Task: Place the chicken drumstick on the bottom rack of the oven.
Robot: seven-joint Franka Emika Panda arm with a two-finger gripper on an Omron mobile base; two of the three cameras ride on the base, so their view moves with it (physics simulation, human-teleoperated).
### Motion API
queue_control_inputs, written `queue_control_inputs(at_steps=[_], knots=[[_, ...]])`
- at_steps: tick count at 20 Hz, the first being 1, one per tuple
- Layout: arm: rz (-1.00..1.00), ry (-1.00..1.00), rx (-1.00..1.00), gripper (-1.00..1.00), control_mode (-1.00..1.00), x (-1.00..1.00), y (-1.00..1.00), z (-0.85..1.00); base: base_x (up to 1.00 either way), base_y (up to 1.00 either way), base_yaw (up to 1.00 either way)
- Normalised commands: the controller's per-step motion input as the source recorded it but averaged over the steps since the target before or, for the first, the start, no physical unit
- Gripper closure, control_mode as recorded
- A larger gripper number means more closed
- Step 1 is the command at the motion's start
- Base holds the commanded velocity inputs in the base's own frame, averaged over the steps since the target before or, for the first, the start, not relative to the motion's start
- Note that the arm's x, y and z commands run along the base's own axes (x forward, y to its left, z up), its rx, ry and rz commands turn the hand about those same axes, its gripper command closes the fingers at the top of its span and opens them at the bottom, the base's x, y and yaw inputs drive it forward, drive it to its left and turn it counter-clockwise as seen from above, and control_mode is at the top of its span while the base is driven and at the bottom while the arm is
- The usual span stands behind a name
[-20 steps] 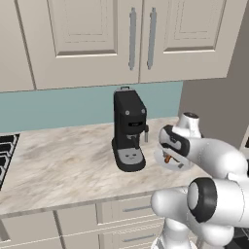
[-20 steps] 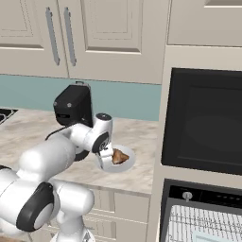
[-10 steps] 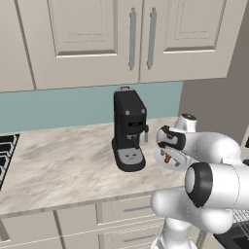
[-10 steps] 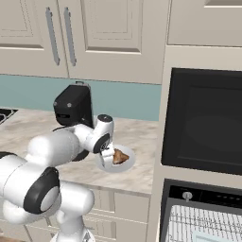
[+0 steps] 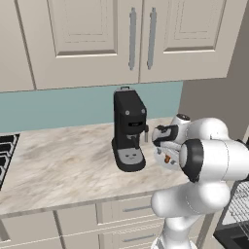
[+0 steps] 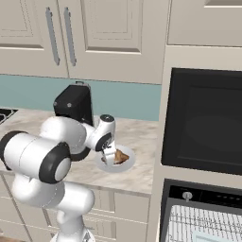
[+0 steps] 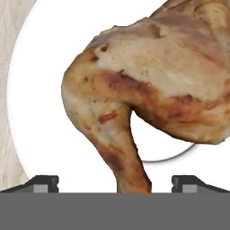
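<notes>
Arm elbow has swung upward since the earlier frames; gripper [image 6: 109, 156] holds its spot low over the plate [image 6: 126, 164], nothing on the table [image 5: 63, 165] has shifted.

Fingers [image 7: 42, 183] are spread wide and empty, straddling the thin bone end of the chicken drumstick [image 7: 148, 90], which lies on the white plate on the table, between the coffee machine [image 5: 128, 131] and the oven [image 6: 203, 123] panel. Risks, as I judge them: closing on the narrow glossy shank could let it slip or pivot, the heavy meaty end swinging down on lift. Lumpy shape means uneven contact. A skewed descent could hit the plate and shove it. The oven rack [image 6: 203, 227] sits low and to the right, so it's a long carry with a weak hold.
</notes>
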Motion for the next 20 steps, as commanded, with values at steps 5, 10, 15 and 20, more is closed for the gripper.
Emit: queue_control_inputs(at_steps=[5, 10, 15, 20], knots=[[0.0, 0.0, 0.0, -1.0, -1.0, 0.16, 0.0, -0.28, 0.0, 0.0, 0.0], [0.0, 0.0, 0.0, -1.0, -1.0, 0.06, -0.09, -0.27, 0.0, 0.0, 0.0], [0.0, 0.0, 0.01, -1.0, -1.0, 0.03, -0.06, -0.2, 0.0, 0.0, 0.0], [0.0, 0.0, 0.02, 1.0, -1.0, 0.0, -0.02, -0.28, 0.0, 0.0, 0.0]])
